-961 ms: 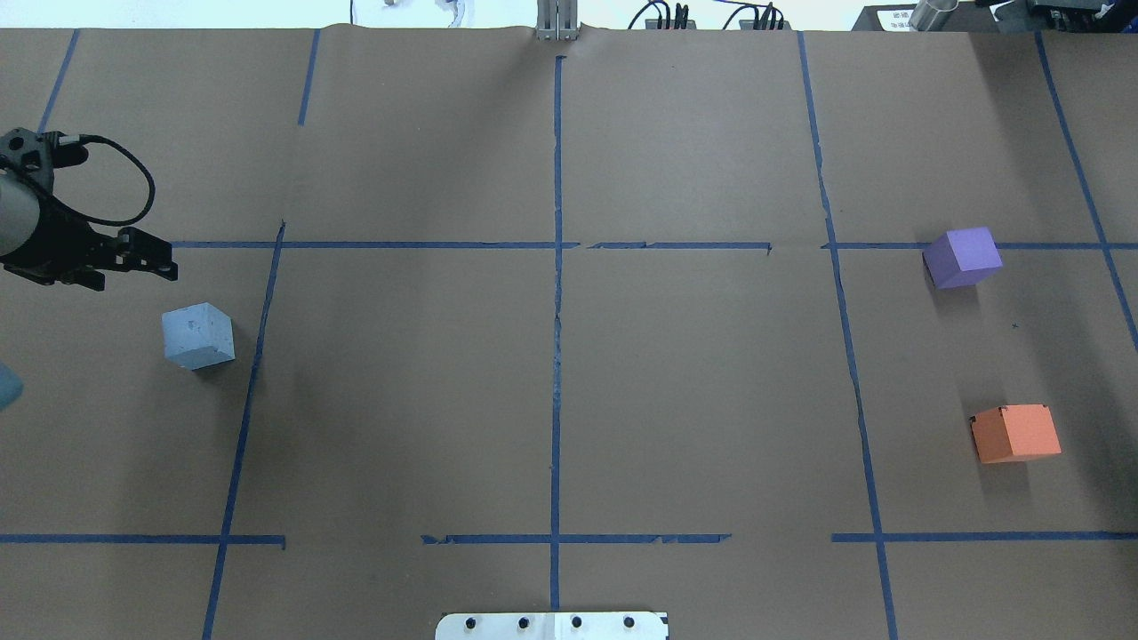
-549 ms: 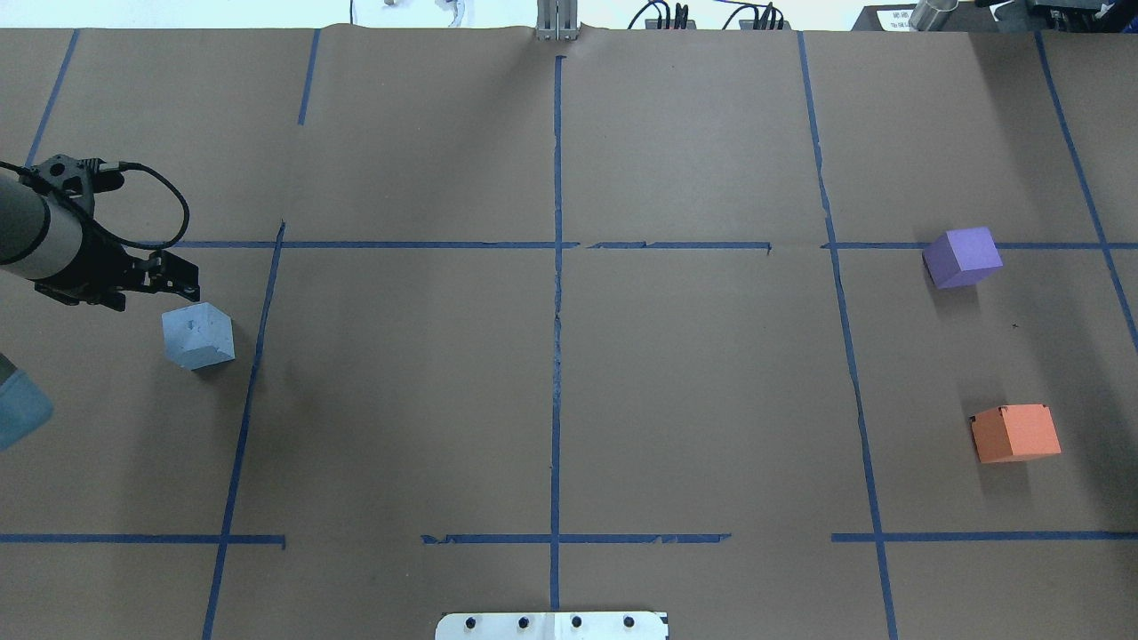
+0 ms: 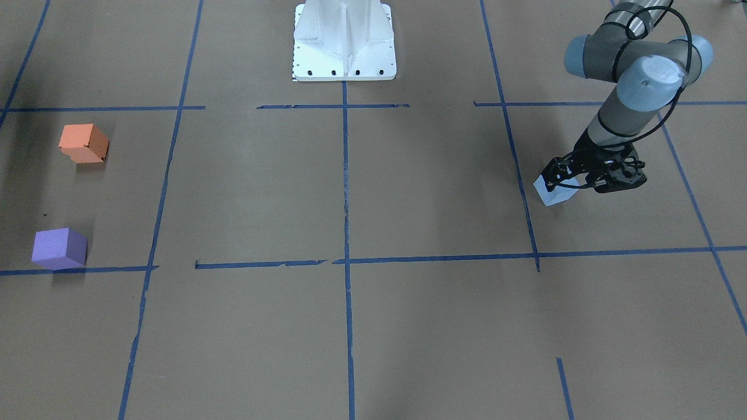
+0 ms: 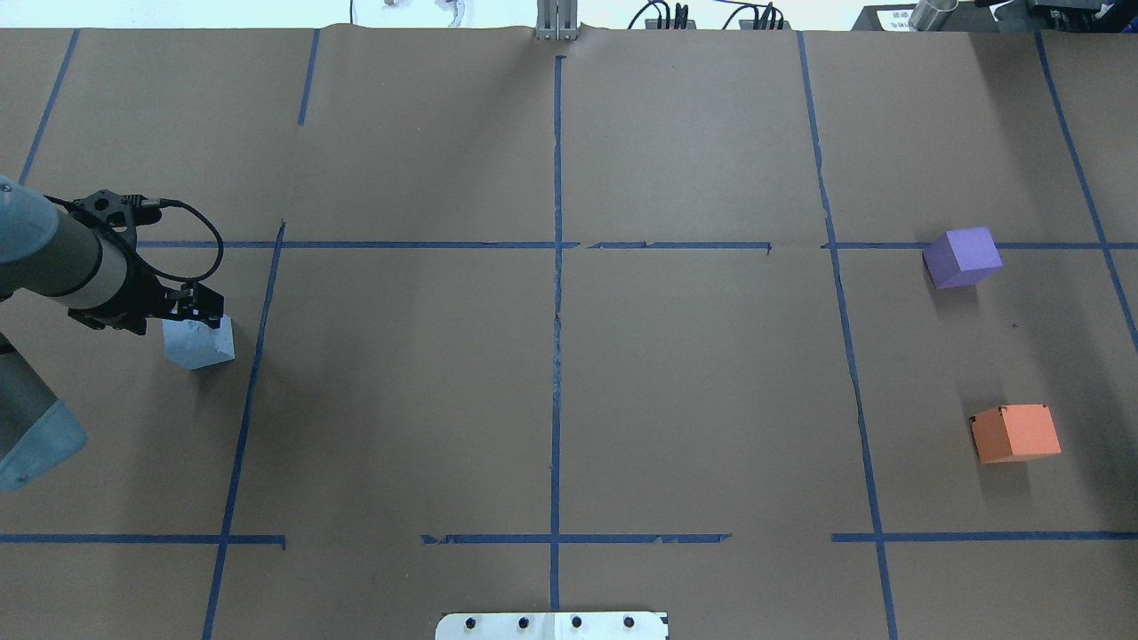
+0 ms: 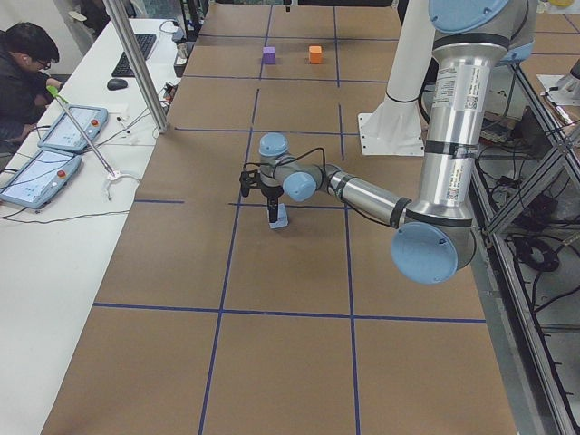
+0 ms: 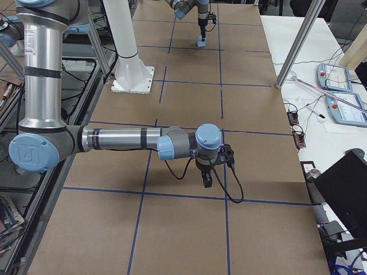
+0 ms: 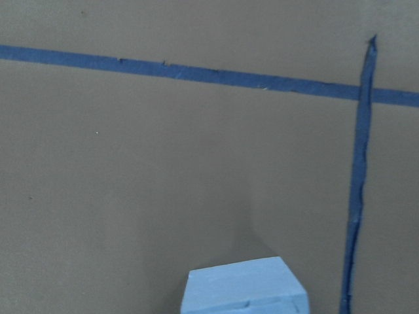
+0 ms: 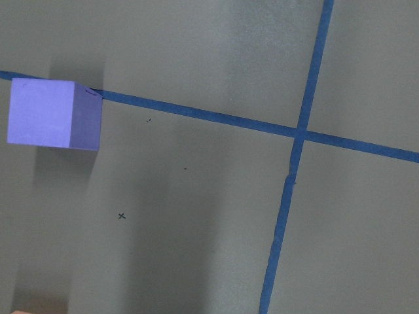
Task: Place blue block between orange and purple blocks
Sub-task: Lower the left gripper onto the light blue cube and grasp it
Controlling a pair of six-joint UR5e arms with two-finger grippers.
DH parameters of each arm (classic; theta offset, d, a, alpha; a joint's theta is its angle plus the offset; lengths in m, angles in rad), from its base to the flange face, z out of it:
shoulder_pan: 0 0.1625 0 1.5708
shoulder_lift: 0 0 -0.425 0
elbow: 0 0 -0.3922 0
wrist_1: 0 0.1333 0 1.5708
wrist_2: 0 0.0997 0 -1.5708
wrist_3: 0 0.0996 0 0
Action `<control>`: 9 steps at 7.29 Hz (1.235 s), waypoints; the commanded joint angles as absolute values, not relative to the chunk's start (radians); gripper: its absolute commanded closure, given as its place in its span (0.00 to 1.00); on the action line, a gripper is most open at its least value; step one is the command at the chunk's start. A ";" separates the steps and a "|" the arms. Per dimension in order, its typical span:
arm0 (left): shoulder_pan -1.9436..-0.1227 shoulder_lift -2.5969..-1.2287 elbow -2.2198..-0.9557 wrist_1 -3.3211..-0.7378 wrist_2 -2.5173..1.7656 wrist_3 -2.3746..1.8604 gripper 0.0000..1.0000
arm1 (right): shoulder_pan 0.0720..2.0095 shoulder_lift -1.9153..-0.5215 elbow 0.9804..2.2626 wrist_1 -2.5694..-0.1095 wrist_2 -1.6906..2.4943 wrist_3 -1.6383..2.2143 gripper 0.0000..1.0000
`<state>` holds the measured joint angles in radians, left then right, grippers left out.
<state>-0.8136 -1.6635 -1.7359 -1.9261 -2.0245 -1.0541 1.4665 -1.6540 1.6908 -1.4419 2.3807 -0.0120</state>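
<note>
The blue block (image 4: 203,345) rests flat on the brown-paper tabletop (image 4: 693,400) on the robot's left side, just beside a line of blue tape (image 4: 248,382). The left gripper (image 4: 206,315) hangs right over it, pointing down. In the overhead view it covers the block's far top corner, and in the front-facing view its black linkage lies across the block's top. Its jaws look parted with nothing held between them, but whether the tips touch the block cannot be told. The left wrist view shows only the block's pale top face at its bottom edge, with two tape lines meeting beyond it. The purple block (image 4: 962,258) and the orange block (image 4: 1015,433) stand well apart from the blue one, over on the robot's right side. The purple one is farther from the robot and sits at a tape line, the orange one is nearer, and a stretch of tabletop lies between them — the blue block is not yet placed there. The right gripper (image 6: 206,182) shows only in the right side view, pointing down above the tabletop close to a tape line — whether it is released or clenched cannot be told. Its wrist view looks down on the purple block, in the upper left corner, with a tape crossing off to the other side
</note>
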 commanded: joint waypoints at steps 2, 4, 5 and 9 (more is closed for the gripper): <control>-0.792 -1.664 -1.723 -1.928 -2.013 -1.055 0.02 | 1.466 -1.655 1.692 -1.442 2.381 -0.012 0.00; -0.792 -1.664 -1.723 -1.930 -2.014 -1.061 0.64 | 1.466 -1.657 1.694 -1.442 2.381 -0.011 0.00; -0.792 -1.666 -1.747 -1.927 -2.022 -1.063 0.70 | 1.466 -1.655 1.694 -1.442 2.381 -0.011 0.00; -0.746 -1.961 -1.723 -1.843 -2.016 -1.065 0.70 | 1.466 -1.655 1.692 -1.442 2.381 -0.011 0.00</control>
<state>-0.7787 -1.8356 -1.7396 -1.9044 -2.0196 -1.0640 1.4665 -1.6552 1.6934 -1.4420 2.3807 -0.0108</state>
